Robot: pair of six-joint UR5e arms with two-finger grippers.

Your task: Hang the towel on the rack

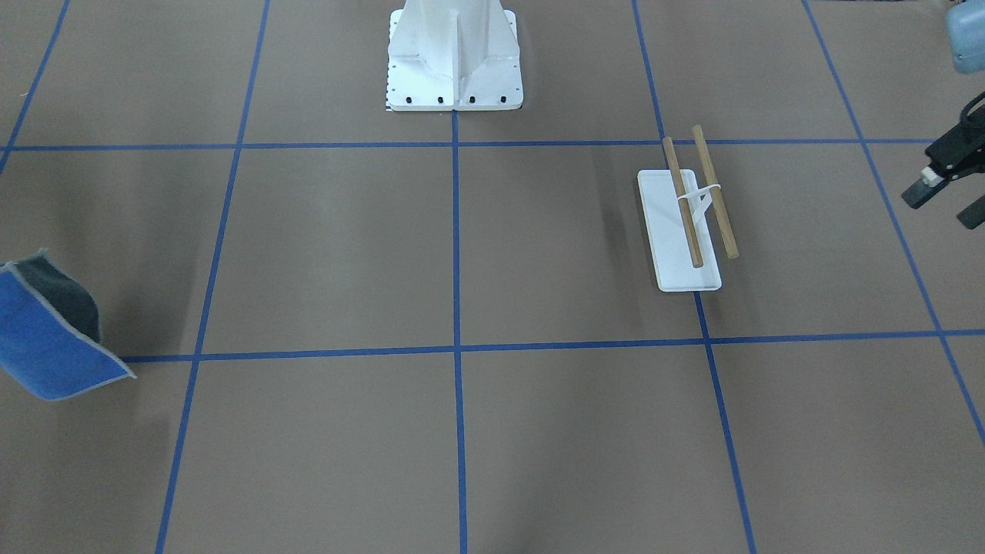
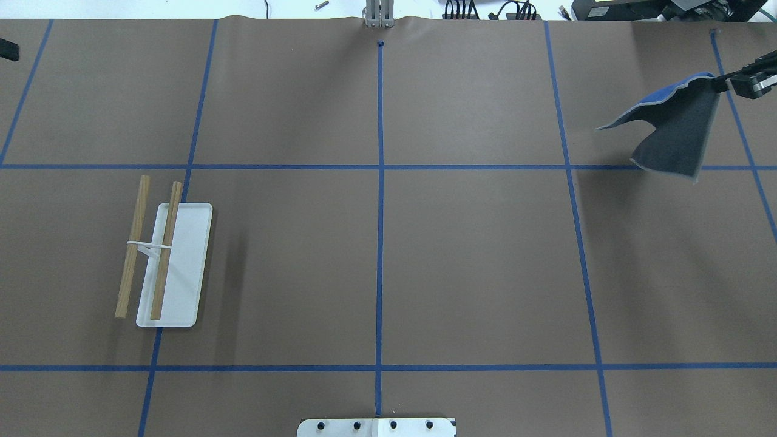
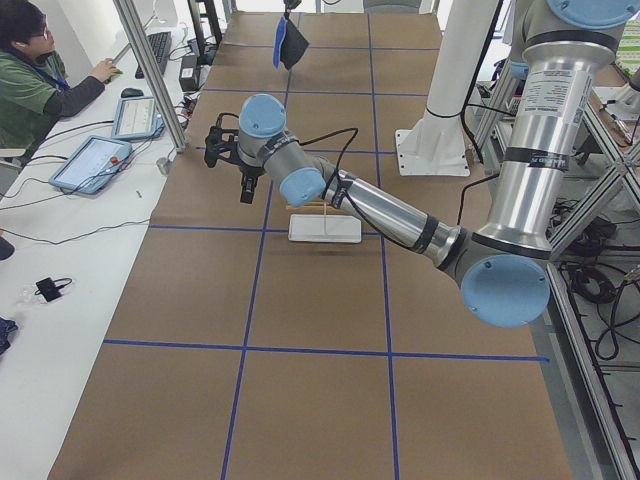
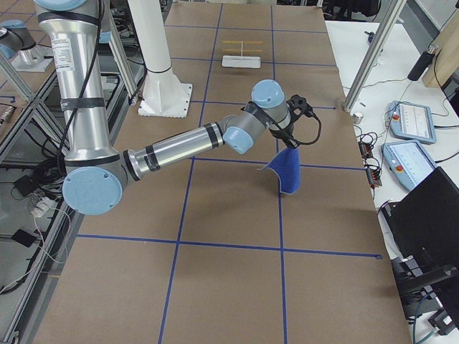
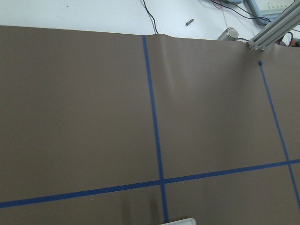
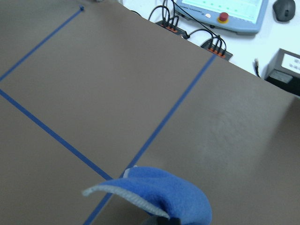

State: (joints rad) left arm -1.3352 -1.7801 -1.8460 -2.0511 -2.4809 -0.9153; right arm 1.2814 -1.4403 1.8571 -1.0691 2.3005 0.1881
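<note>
— Over the table's (image 2: 473, 261) far right corner, from overhead, we see the towel (image 2: 677, 130) hanging clear of the surface, one corner pinched in the right gripper (image 2: 737, 82). The rack (image 2: 164, 261) stands by the left end, well apart, both dowels (image 2: 132, 246) bare.

— So we judge the pick-up done, and the carry across and the drape left to do. Facing the robot?

— That view cuts the towel (image 1: 46, 338) at the frame's edge and hides the right gripper, but it gives us the left gripper (image 1: 945, 204) beyond the rack (image 1: 689, 223), toward the left end, jaws apart and holding nothing. Overhead barely catches it.

— From the left end?

— We get the left gripper (image 3: 222, 152) above the table, toward the far left corner, and the arm covers the middle of the rack (image 3: 325, 230). The towel (image 3: 290, 45) is small at the other end.

— From the right end?

— Best for height: the towel (image 4: 285, 172) dangles from the clamped right gripper (image 4: 290, 142), its lower hem off the table as far as we can tell. The rack (image 4: 242, 54) is tiny, far off.

— The wrist cameras?

— The left one shows only bare table (image 5: 93, 117) and a white sliver (image 5: 178, 221) at the bottom edge, which we can't name. The right one shows a blue fold of towel (image 6: 164, 194) at the bottom, the dark jaw tips just showing at the edge.
</note>
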